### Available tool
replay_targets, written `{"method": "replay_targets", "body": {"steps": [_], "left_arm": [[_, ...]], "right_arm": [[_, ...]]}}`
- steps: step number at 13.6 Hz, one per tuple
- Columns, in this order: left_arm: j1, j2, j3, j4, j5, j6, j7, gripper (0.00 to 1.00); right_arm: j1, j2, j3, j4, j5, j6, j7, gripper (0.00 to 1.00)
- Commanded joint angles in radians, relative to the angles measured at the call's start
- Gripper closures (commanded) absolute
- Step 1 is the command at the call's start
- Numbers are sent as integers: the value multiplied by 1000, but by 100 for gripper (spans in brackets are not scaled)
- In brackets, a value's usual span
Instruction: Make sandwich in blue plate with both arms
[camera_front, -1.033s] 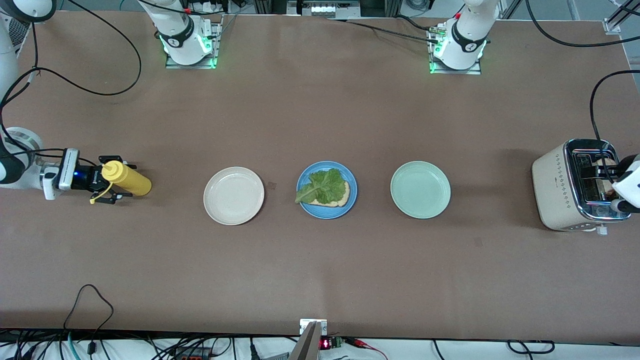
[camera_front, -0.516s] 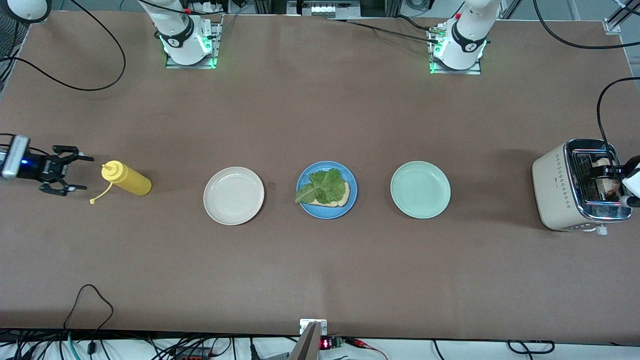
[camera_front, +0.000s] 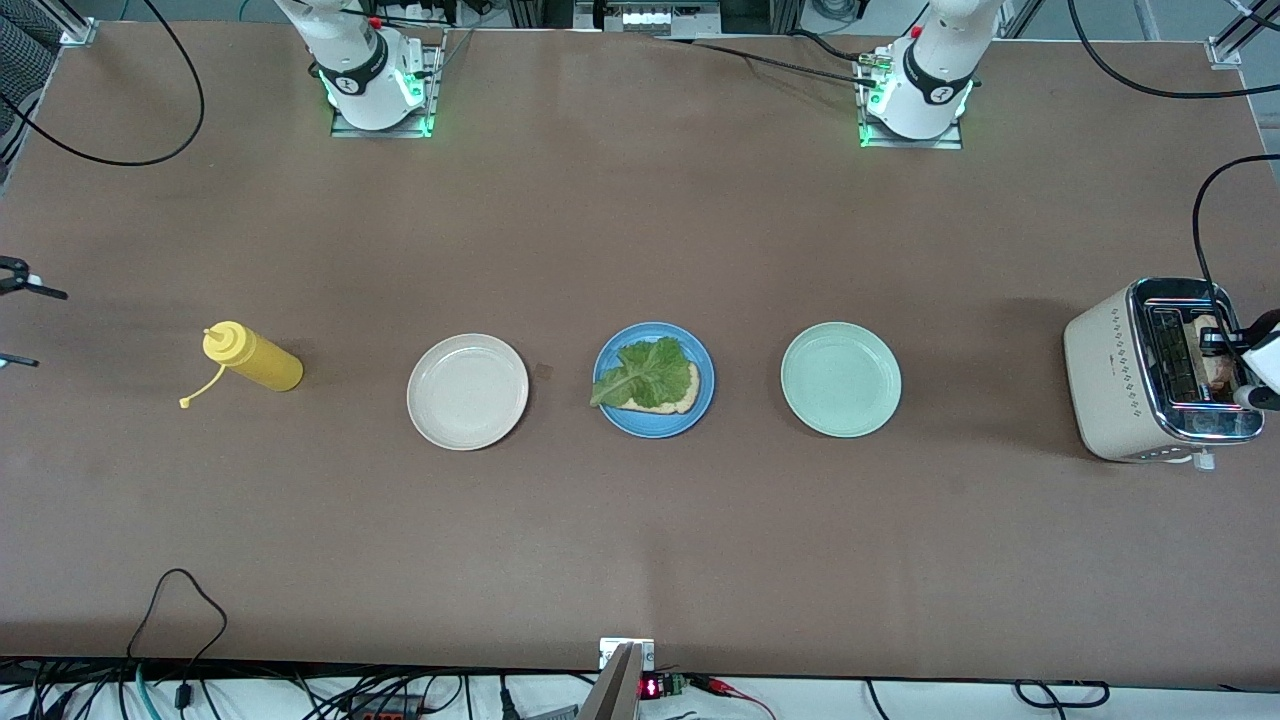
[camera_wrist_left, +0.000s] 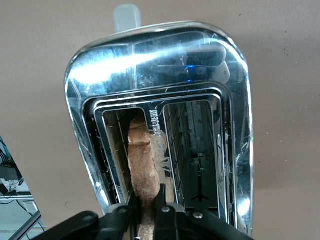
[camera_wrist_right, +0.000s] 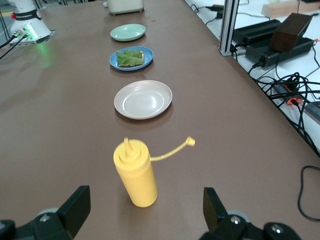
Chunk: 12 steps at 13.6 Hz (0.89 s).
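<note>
The blue plate (camera_front: 610, 410) sits mid-table and holds one toasted bread slice (camera_front: 672, 397) with a green lettuce leaf (camera_front: 645, 370) on top. A second bread slice (camera_wrist_left: 142, 165) stands in one slot of the toaster (camera_front: 1110, 370). My left gripper (camera_wrist_left: 146, 207) is over the toaster (camera_wrist_left: 150, 55) and shut on that slice's top edge; it also shows in the front view (camera_front: 1222, 365). My right gripper (camera_front: 50, 330) is open and empty at the right arm's end of the table. In the right wrist view (camera_wrist_right: 145, 210) it faces the yellow bottle (camera_wrist_right: 135, 172).
The yellow squeeze bottle (camera_front: 250, 362) stands upright with its cap hanging loose. A cream-white plate (camera_front: 467, 391) lies between it and the blue plate. A pale mint-green plate (camera_front: 840, 379) lies between the blue plate and the toaster. Black cables lie along the table's ends.
My right gripper left the yellow bottle, still open, and drew back toward the right arm's end of the table. My left gripper stayed at the toaster and shut on the slice.
</note>
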Motion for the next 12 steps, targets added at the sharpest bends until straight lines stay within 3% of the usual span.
{"method": "replay_targets", "body": {"steps": [1,3,6,8,12], "left_arm": [[11,-16,-24,8,3,-63,29,100],[11,-42,-49,11,0,-117,32,100],[10,-94,-122,32,0,-204,30,100],[2,-94,-190,102,0,-311,17,99],[0,-93,-361,230,-17,-468,18,99]], "right_arm": [[144,-164,-67,-25,-78,24,233,0],[299,-262,-124,-22,-176,47,432,0],[472,-362,-124,-22,-348,84,763,0],[612,-390,-126,-24,-470,100,996,0],[763,-391,-123,-60,-634,120,1455,0]]}}
